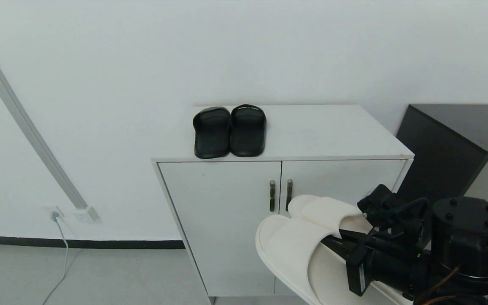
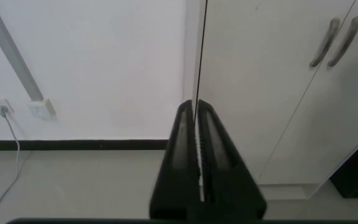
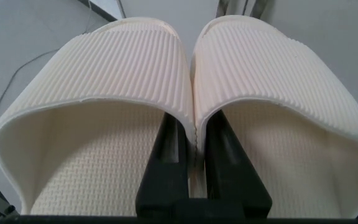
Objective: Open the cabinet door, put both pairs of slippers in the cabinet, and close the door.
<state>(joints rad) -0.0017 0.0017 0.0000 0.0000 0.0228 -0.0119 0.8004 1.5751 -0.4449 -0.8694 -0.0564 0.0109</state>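
Observation:
A white cabinet [image 1: 227, 220] stands against the wall with both doors closed, its two metal handles [image 1: 272, 195] meeting at the middle. A pair of black slippers [image 1: 229, 131] lies on its top near the left. My right gripper [image 3: 192, 149] is shut on the inner edges of a pair of white slippers [image 3: 185, 106], held in the air in front of the right door [image 1: 311, 237]. My left gripper [image 2: 197, 118] is shut on nothing, low and left of the cabinet's left side edge [image 2: 195, 62].
A black cabinet [image 1: 460, 144] stands right of the white one. A wall socket with a plugged cable [image 1: 55, 216] and a slanted cable duct [image 1: 23, 123] lie on the wall at left. Grey floor [image 1: 79, 275] stretches left of the cabinet.

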